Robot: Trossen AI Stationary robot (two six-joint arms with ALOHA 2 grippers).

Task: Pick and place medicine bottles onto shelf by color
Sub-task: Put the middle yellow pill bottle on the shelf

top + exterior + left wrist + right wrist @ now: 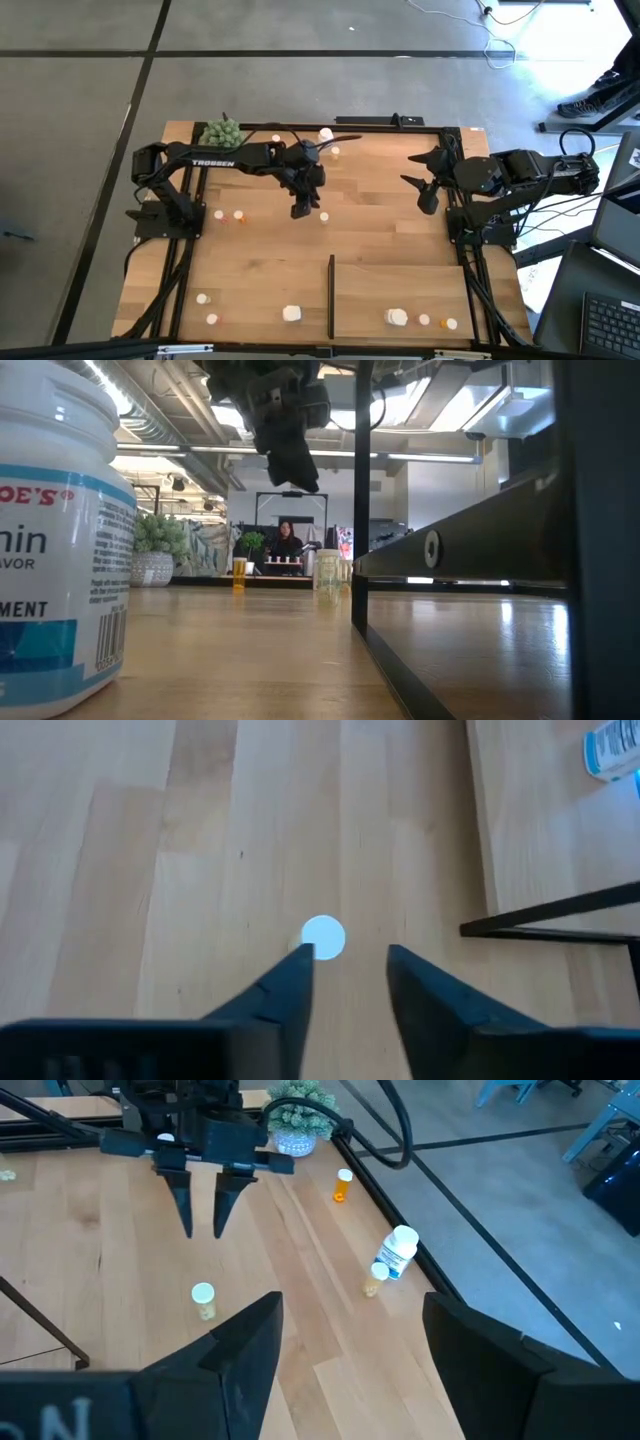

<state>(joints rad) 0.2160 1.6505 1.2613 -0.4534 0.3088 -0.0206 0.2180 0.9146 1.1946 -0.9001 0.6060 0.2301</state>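
Note:
My left gripper (pixel 303 207) hangs open above the middle of the table, its fingers pointing down at a slant. A small white-capped medicine bottle (pixel 322 936) stands upright on the wood just beyond its fingertips, apart from them (pixel 203 1300). My right gripper (pixel 428 190) waits open, raised at the table's right side. The shelf (pixel 400 290) is a pale panel lying at the near right, with a black strip (pixel 331 295) along its left side. On its near edge rest a chunky white bottle (pixel 397 317) and two small ones (pixel 424 320).
More bottles stand scattered: two at the left (pixel 218 213), three by the far edge (pixel 326 133), and three at the near left (pixel 202 298). A green plant ball (pixel 222 131) sits at the far left corner. A large white bottle (pixel 60 530) fills the low view's left.

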